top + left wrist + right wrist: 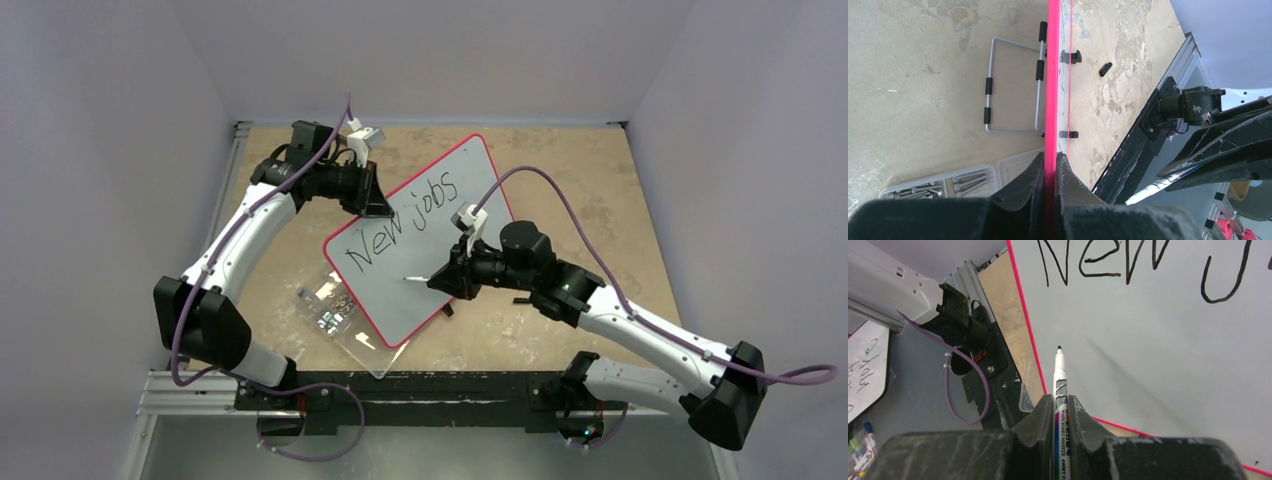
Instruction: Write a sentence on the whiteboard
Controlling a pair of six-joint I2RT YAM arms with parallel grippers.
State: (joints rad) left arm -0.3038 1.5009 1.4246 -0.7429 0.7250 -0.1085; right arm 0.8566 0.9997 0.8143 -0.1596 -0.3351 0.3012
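Observation:
The whiteboard (440, 215) has a red rim and is held up tilted over the table. On it the black words "New jobs" (400, 225) run in one line; the area below them is blank. My left gripper (378, 205) is shut on the board's far-left rim, which shows edge-on in the left wrist view (1051, 75) between the jaws (1050, 156). My right gripper (447, 280) is shut on a white board marker (1060, 385). Its black tip (1059, 347) points at the board's lower-left part (1148, 340), clear of the surface.
A clear plastic box of screws (340, 312) sits partly under the board's near-left corner and shows in the left wrist view (948, 182). The board's wire stand (1013, 85) lies beneath it. A small black cap (1105, 69) lies on the table. A metal rail (400, 385) runs along the near edge.

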